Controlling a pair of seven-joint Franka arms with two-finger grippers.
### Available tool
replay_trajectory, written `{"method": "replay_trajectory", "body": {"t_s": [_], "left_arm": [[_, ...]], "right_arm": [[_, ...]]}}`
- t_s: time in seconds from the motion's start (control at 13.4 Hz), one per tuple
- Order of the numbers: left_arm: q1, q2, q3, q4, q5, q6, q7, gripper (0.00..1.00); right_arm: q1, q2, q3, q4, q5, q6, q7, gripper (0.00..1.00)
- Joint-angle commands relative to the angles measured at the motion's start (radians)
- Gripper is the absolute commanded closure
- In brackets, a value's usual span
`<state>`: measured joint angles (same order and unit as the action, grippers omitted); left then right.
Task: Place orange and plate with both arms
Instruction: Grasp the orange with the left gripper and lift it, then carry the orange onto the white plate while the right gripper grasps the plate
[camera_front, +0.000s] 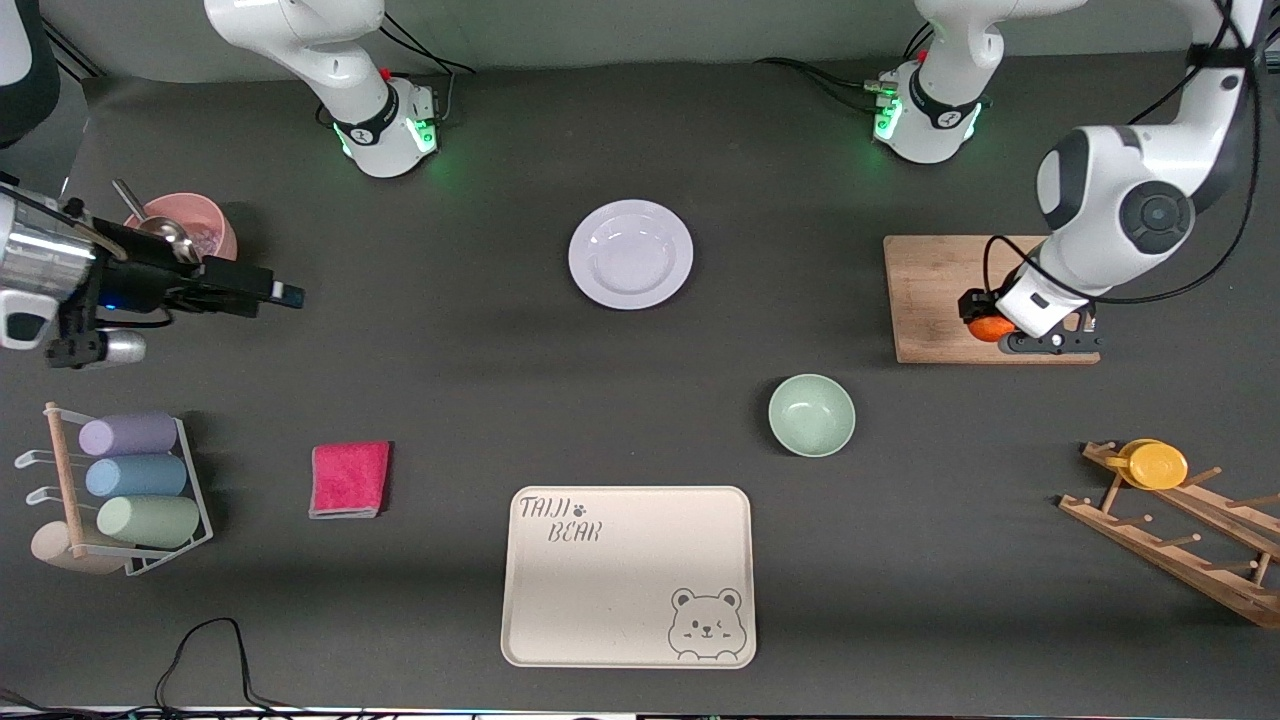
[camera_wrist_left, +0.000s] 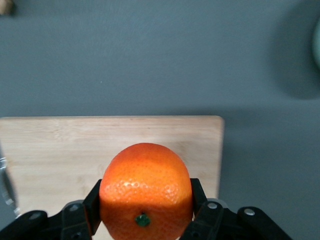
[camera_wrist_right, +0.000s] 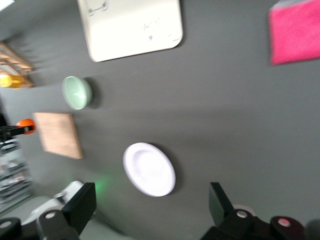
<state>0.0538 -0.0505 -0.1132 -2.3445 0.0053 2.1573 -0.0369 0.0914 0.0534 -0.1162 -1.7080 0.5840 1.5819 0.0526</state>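
**Left wrist view: orange clamped over the board**

Left gripper (camera_wrist_left: 145, 220) has its fingers pressed against both sides of the orange (camera_wrist_left: 146, 190), over the wooden board (camera_front: 935, 290), at the board's edge nearest the front camera. A side grip probably keeps the round fruit from rolling. Right gripper (camera_wrist_right: 150, 210) hangs with fingers spread wide and empty, high above the table near the pink bowl (camera_front: 190, 222). Toward the right arm's end from the board, the plate (camera_front: 631, 254) lies alone with bare table all around its rim.
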Motion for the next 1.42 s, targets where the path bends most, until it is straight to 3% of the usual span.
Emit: {"method": "replay_trajectory", "body": {"t_s": [0.0, 0.15, 0.3, 0.52, 0.75, 0.97, 1.34], "left_arm": [[-0.005, -0.028, -0.077, 0.196, -0.040, -0.251, -0.064, 1.00], [-0.005, -0.041, -0.144, 0.287, -0.146, -0.368, -0.151, 1.00], [-0.006, -0.077, -0.280, 0.318, -0.189, -0.383, -0.316, 1.00], [-0.009, -0.069, -0.543, 0.344, -0.192, -0.285, -0.675, 1.00], [-0.017, -0.013, -0.709, 0.337, -0.189, -0.162, -0.917, 1.00], [-0.070, 0.093, -0.781, 0.295, -0.125, -0.010, -1.065, 1.00], [-0.259, 0.397, -0.767, 0.301, 0.275, 0.116, -1.410, 1.00]], "right_arm": [[0.008, -0.069, -0.020, -0.169, 0.111, 0.078, 0.006, 0.00], [0.013, -0.063, -0.016, -0.206, 0.149, 0.090, 0.003, 0.00], [0.056, -0.056, -0.016, -0.252, 0.151, 0.131, -0.022, 0.00], [0.059, -0.043, -0.017, -0.318, 0.167, 0.145, -0.102, 0.00], [0.062, -0.044, -0.020, -0.401, 0.250, 0.148, -0.164, 0.00], [0.071, -0.043, -0.014, -0.465, 0.270, 0.208, -0.168, 0.00], [0.103, -0.033, -0.017, -0.603, 0.430, 0.314, -0.330, 0.00]]}}
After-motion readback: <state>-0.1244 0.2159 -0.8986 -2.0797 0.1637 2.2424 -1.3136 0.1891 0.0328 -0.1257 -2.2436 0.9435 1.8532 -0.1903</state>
